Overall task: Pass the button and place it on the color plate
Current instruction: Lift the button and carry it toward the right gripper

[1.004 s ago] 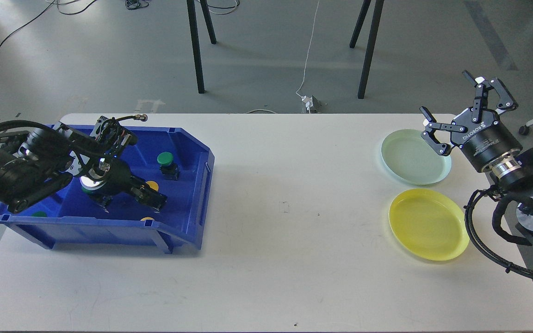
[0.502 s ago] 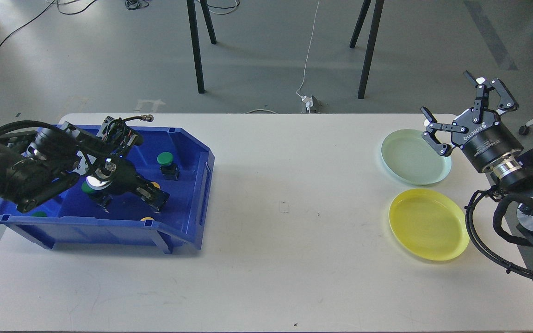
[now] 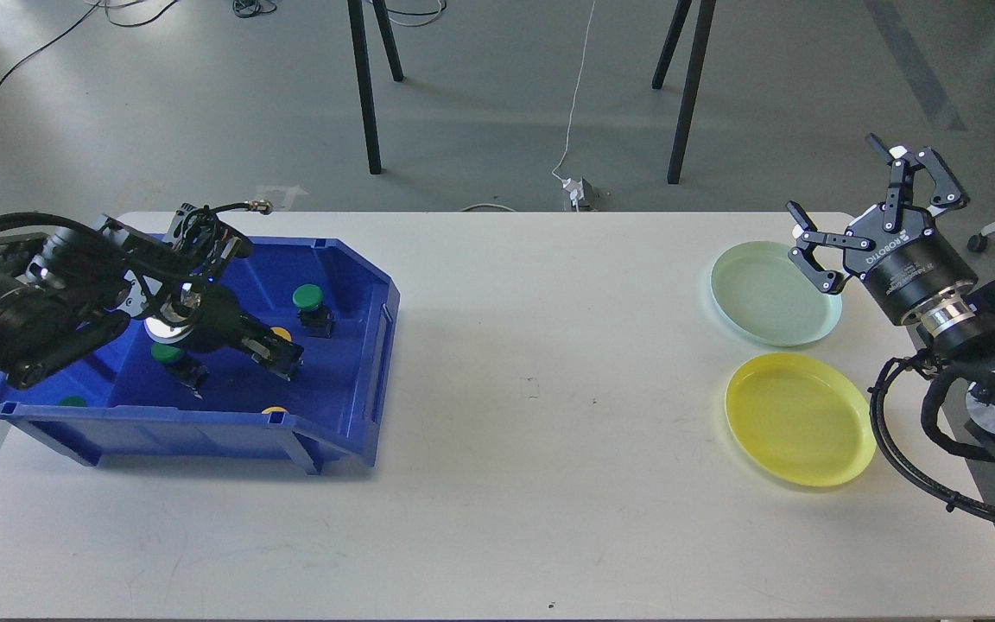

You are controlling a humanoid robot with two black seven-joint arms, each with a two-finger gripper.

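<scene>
A white table (image 3: 497,484) stands on grey floor (image 3: 480,95), with black legs (image 3: 364,86) and cables (image 3: 573,104) behind.

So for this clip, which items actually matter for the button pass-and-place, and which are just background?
Job items:
- blue bin holding the buttons
- green button
- second green button
- yellow button, partly hidden
- green plate
- yellow plate
- left end effector, down in the bin
- right end effector, open

Just there:
- white table
- black stand legs
- floor cable

L tool (image 3: 277,356) pulled up-left inside blue bin (image 3: 351,268), uncovering green button (image 3: 167,353).
</scene>
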